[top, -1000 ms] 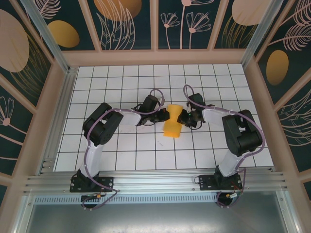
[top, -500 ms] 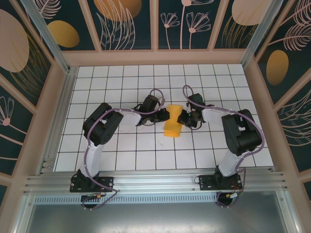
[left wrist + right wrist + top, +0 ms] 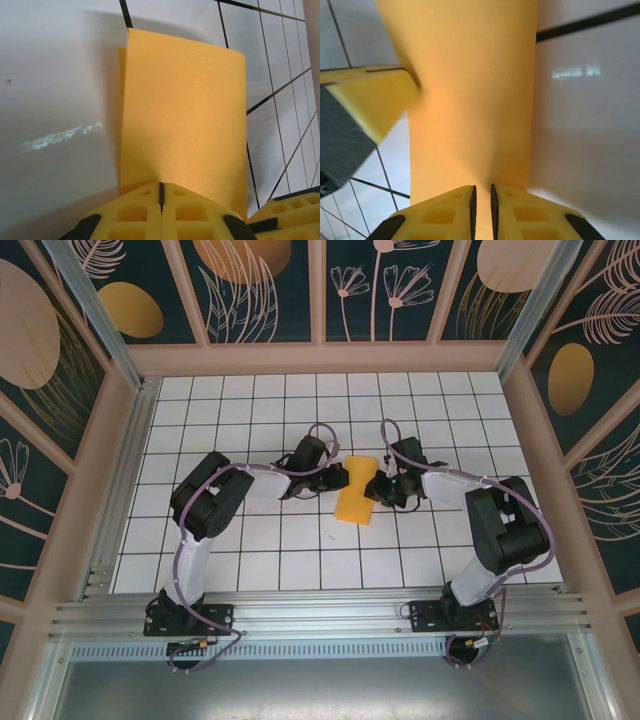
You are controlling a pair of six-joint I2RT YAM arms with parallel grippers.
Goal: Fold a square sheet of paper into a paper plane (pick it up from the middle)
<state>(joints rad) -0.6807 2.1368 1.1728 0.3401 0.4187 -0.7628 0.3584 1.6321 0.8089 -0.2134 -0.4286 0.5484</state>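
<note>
The square sheet of paper (image 3: 356, 502), thin and orange, hangs bent between my two grippers over the middle of the grid. My left gripper (image 3: 335, 478) is shut on its left edge; in the left wrist view the yellow jaws (image 3: 161, 187) meet on the sheet (image 3: 185, 110). My right gripper (image 3: 373, 487) is part open at the opposite edge. In the right wrist view its gripper (image 3: 481, 192) stands a narrow slit apart with the orange sheet (image 3: 470, 100) running into the slit. The left gripper's yellow finger (image 3: 367, 100) shows at the left of that view.
White tiled tabletop (image 3: 250, 550) with black grid lines lies under the sheet. Wooden frame walls (image 3: 120, 440) close in the left, right and far sides. A metal rail (image 3: 320, 615) runs along the near edge by the arm bases.
The right arm's elbow has swung a little to the right and nearer. The sheet looks less pinched at its waist on the right side. The left arm has stayed put.
</note>
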